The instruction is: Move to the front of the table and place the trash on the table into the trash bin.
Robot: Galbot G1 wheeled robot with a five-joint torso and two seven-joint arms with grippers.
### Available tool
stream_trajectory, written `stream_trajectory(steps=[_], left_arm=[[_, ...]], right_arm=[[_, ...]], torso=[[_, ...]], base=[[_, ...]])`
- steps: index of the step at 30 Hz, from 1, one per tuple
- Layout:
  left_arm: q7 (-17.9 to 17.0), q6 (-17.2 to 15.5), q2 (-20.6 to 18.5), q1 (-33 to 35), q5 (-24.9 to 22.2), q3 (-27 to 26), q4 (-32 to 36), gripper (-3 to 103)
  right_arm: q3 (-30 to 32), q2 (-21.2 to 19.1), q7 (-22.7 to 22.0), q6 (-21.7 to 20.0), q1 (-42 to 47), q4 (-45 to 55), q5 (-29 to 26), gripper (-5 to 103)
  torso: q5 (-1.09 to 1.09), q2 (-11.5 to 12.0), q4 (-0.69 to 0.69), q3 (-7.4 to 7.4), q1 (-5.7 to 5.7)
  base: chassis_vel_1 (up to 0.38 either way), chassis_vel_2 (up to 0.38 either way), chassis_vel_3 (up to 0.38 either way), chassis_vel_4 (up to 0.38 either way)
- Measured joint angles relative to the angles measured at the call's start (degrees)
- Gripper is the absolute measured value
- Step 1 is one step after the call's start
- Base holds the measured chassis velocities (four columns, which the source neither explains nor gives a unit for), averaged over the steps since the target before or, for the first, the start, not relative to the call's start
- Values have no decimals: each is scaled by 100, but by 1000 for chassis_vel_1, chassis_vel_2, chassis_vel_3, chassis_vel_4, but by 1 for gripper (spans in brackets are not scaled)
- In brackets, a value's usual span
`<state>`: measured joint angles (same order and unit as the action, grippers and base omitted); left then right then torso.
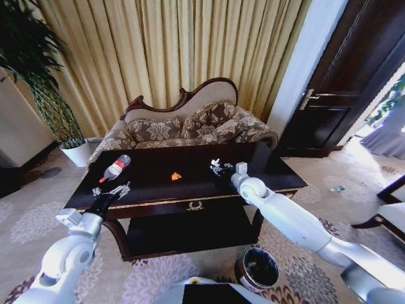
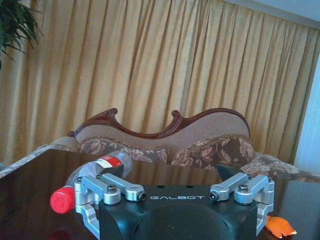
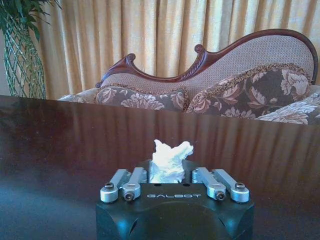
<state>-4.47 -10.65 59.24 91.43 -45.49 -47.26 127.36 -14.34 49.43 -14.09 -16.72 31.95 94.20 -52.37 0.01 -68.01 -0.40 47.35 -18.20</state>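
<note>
The right tool is over the bench, closed on a crumpled white scrap that stands up between its fingers. The left tool is at the bench's front-left edge with its fingers spread open, gripping nothing. The clear bottle with the red cap lies on the bench just beyond the left tool. The orange scrap lies near mid-bench. The trash bin stands on the carpet in front of the bench.

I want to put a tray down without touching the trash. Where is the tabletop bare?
Bare: the table end right of the right gripper and white scrap. Crowded: the bottle and left gripper at the left end, the orange scrap mid-table.
</note>
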Motion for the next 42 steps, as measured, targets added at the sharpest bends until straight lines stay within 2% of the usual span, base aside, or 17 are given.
stream_trajectory(steps=[4, 6, 8, 10, 15, 21, 26, 32, 42], left_arm=[[-1, 1, -8, -49, -2, 12, -59, 100], [-1, 1, -10, -58, -5, 14, -70, 100], [2, 1, -18, -90, -14, 19, -99, 100], [4, 1, -22, -104, -18, 24, -108, 100], [15, 1, -23, -134, -20, 39, -130, 100], [29, 13, 3, -170, -15, 54, -188, 100], [36, 15, 7, -235, -8, 99, -221, 100], [38, 18, 2, -350, 7, 117, -304, 100], [38, 15, -73, -441, -42, 130, -338, 100]], right_arm=[[-11, -5, -58, -9, -27, 37, -22, 14], [-11, -14, -68, -11, -27, 55, -31, 14], [-6, -30, -98, -12, -27, 87, -43, 3], [5, -30, -119, -9, -25, 103, -49, 2], [147, -18, -284, 30, 44, 217, -133, 0], [681, -137, -500, 56, 327, 487, -164, 0], [1369, -362, -731, 20, 750, 675, -18, 0], [2546, -579, -799, 133, 1831, 775, 626, 0], [3426, -642, -697, 305, 2449, 865, 844, 0]], torso=[[0, 0, 0, 0, 0], [0, 0, 0, 0, 0], [0, 0, 0, 0, 0], [0, 0, 0, 0, 0], [0, 0, 0, 0, 0], [0, 0, 1, 0, 0], [0, 0, 0, 0, 0], [3, 0, -3, 0, 0], [0, 0, 0, 0, 0]], base=[[0, 0, 0, 0], [0, 0, 0, 0], [0, 0, 0, 0], [0, 0, 0, 0], [0, 0, 0, 0], [0, 0, 0, 0], [0, 0, 0, 0], [0, 0, 0, 0], [0, 0, 0, 0]])
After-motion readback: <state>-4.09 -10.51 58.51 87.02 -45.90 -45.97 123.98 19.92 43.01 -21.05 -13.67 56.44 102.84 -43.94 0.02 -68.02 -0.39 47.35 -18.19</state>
